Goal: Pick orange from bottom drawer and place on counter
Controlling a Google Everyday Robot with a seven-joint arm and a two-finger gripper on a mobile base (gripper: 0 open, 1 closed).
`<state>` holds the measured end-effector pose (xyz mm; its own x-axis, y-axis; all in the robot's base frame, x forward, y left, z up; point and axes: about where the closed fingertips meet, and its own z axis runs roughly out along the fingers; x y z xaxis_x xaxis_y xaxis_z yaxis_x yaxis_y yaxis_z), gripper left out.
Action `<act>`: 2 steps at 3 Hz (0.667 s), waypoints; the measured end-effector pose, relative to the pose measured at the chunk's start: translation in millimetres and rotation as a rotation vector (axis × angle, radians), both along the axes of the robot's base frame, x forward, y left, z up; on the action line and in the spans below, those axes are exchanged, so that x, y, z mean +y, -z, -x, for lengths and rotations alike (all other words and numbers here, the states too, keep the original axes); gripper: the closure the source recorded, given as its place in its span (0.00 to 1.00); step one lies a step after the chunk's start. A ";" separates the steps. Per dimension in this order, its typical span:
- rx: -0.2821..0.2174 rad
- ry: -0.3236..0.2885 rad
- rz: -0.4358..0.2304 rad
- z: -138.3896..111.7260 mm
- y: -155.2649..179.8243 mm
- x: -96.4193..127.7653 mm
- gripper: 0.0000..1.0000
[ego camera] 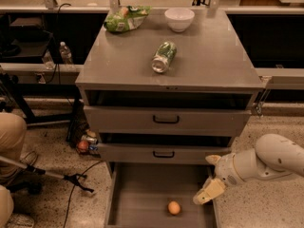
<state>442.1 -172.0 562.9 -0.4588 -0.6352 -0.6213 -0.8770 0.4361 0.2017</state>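
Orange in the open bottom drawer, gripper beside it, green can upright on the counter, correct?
No: the camera view shows the green can lying on its side on the counter. The orange is in the bottom drawer, the gripper beside it.

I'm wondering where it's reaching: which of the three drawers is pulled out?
The bottom drawer, slid far out with the orange in it; the two drawers above, with black handles, are pushed in. The pincer hovers at its right side.
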 end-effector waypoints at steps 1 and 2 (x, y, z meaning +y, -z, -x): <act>-0.016 0.006 -0.010 -5.3 20.8 1.4 0.00; -0.023 0.013 -0.048 -15.6 64.3 6.0 0.00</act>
